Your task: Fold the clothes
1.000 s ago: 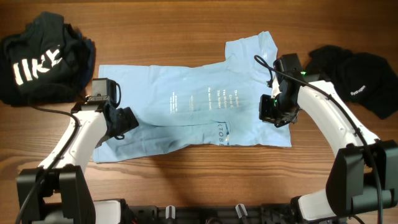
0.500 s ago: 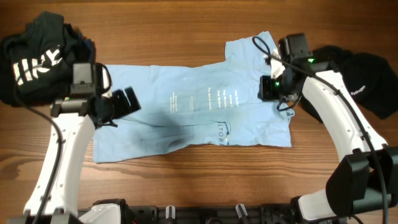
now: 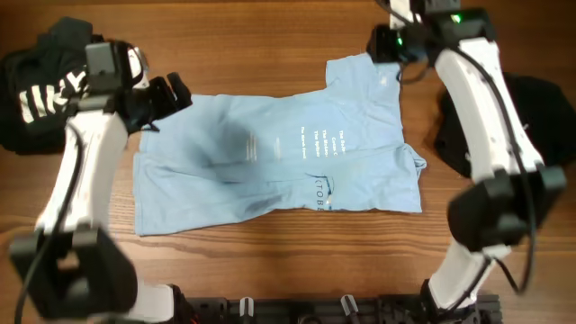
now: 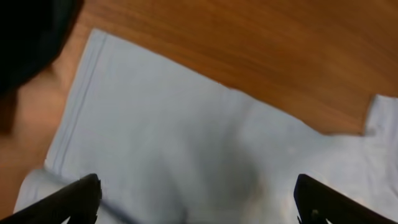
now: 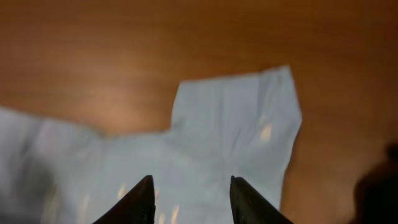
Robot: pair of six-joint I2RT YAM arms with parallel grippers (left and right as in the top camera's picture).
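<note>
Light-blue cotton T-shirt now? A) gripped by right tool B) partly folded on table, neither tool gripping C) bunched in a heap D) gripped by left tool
B: the light-blue cotton T-shirt lies partly folded on the wooden table; left tool and right tool both stand open, nothing in them.

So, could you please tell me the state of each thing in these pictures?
light blue T-shirt: partly folded, near side turned over, printed text up, slightly wrinkled, held by nothing.
left black garment: crumpled heap, white lettering showing.
right black garment: crumpled heap.
left fingers: wide open, empty.
right fingers: open, empty.
</note>
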